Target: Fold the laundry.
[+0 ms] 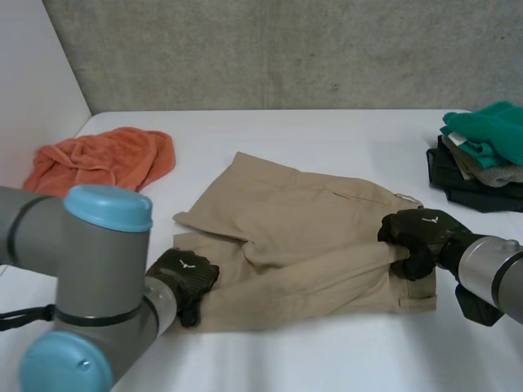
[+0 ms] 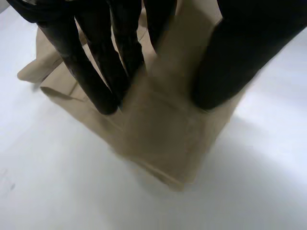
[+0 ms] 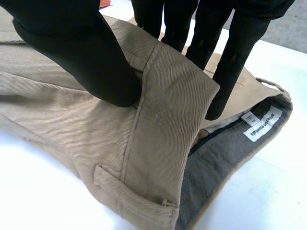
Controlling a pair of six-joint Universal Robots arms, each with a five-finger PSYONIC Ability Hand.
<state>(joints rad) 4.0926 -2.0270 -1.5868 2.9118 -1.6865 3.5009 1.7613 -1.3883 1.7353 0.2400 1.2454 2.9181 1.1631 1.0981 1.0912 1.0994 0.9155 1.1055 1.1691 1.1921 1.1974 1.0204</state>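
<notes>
White table (image 1: pixel 327 131), grey concrete wall (image 1: pixel 286 49) behind. Your left hand (image 1: pixel 184 276) presses straight fingers (image 2: pixel 100 86) on the khaki trousers (image 1: pixel 302 237) at the hem. Your right hand (image 1: pixel 418 237) pinches the waistband. An orange towel (image 1: pixel 102 159) and a folded stack (image 1: pixel 482 159) lie at the far corners.

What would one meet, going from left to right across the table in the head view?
orange towel → left hand → tan trousers → right hand → stack of folded clothes

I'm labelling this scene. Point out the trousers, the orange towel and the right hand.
trousers (image 1: pixel 310 229), head view, middle of the spread fabric.
orange towel (image 1: pixel 106 159), head view, its crumpled middle.
right hand (image 1: pixel 423 230), head view, back of the hand.
</notes>
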